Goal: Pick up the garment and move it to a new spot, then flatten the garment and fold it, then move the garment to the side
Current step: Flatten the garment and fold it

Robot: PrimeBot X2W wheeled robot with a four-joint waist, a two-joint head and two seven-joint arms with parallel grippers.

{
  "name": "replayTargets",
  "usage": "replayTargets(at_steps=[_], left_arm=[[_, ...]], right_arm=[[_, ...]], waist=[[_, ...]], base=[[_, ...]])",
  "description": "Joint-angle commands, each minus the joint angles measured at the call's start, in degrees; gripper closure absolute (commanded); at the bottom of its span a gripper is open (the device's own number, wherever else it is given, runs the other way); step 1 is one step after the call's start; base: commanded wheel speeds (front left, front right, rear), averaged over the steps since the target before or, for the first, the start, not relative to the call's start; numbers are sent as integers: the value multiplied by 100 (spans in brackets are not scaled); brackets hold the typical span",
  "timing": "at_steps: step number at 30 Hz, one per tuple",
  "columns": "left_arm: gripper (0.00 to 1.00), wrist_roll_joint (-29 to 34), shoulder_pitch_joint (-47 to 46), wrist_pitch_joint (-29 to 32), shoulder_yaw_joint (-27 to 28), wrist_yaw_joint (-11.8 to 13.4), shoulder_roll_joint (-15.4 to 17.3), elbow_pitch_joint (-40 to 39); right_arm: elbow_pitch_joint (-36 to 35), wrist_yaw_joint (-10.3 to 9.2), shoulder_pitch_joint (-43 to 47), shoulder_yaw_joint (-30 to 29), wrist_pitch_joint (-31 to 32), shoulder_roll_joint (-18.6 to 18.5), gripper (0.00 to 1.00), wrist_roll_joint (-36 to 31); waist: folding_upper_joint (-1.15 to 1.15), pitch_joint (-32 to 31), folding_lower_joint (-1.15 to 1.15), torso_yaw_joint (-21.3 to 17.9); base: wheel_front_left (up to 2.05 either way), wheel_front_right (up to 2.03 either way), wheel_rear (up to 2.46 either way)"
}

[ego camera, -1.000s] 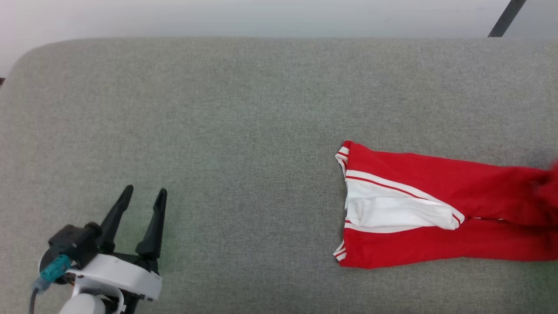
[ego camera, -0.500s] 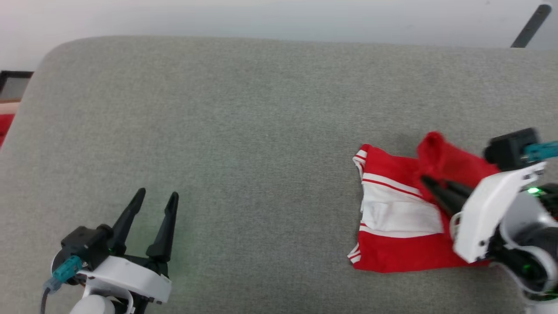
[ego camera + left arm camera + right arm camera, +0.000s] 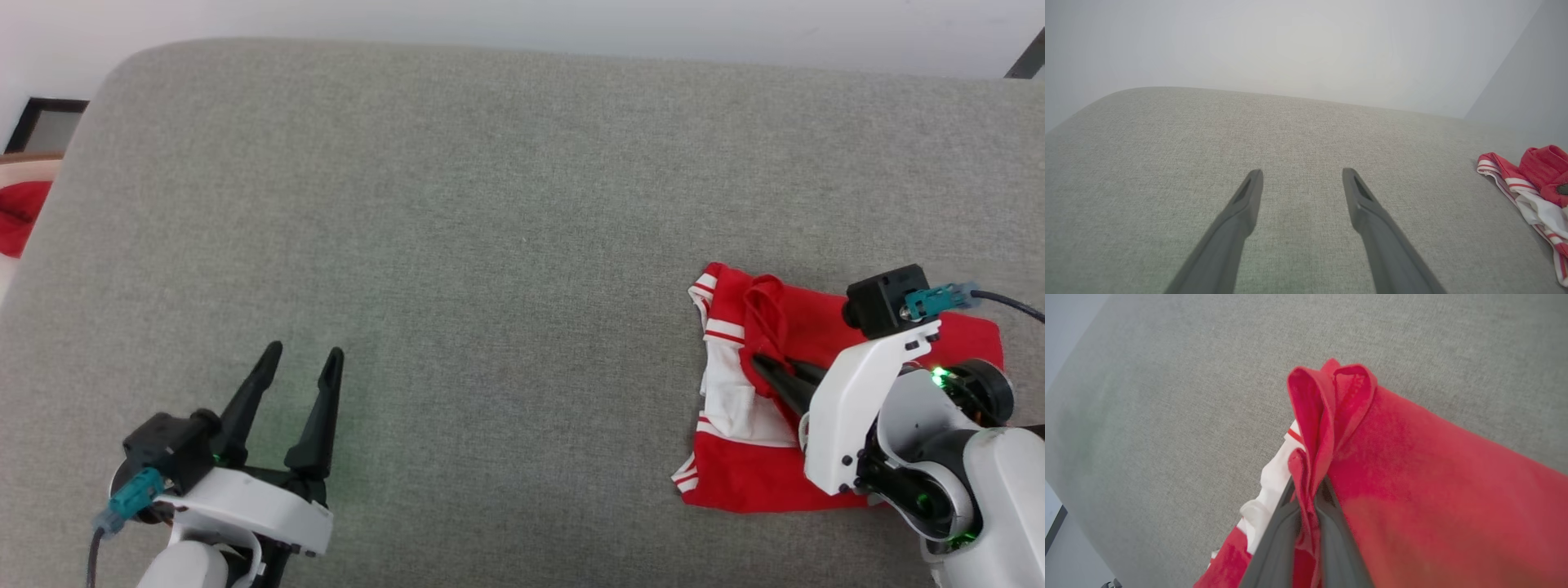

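**Shirt on grey cushion, three views.** The shirt is lying at the near right of the grey cushion, partly doubled over. In the head view the right arm's pale wrist is covering the shirt's right part. There the right claw is appearing as two dark fingers running into a raised red fold. The right wrist view is giving the closer detail: the fingers are clamped together on a pinched ridge of red fabric, with white sleeve cloth beside them. The left claw is sitting at the near left, fingers apart, well apart from the shirt. The left wrist view is cutting the shirt off at its right edge. A plain red cloth is lying beyond the cushion's left edge, cropped.
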Motion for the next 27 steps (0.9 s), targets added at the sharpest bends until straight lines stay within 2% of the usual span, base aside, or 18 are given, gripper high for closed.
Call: replayTargets(at_steps=[1, 8, 10, 11, 12, 20, 27], left_arm=[[0, -50, -61, 8, -6, -12, -13, 14], [0, -74, -54, 8, -23, -11, -14, 91], [0, -65, -24, 8, -35, -11, -16, 111], [0, -66, 0, 8, -38, -11, -10, 127], [0, -75, 28, 8, -50, -12, 0, 138], [0, -166, 189, 8, -75, -11, 68, 258], [0, -280, 301, 8, -194, -11, 67, 506]], right_arm=[[54, -2, -90, 29, -60, 12, 100, 12], [524, -2, -172, 243, -372, 68, 100, 135], [596, -2, -175, 292, -425, 67, 60, 197], [604, -2, -165, 298, -468, 73, 18, 259], [604, -2, -146, 290, -496, 75, 0, 305], [277, -2, 71, 205, -934, -256, 0, 643], [249, -2, 448, -11, -1672, -643, 0, 919]], waist=[[0, 12, 0, 9], [0, -75, 0, -42], [0, -144, 0, -73], [0, -189, 0, -94], [0, -239, 0, -121], [0, -624, 0, -429], [0, -914, 0, -691]], base=[[0, 0, 0], [0, 0, 0], [0, 0, 0], [0, 0, 0], [0, 0, 0], [0, 0, 0], [0, 0, 0]])
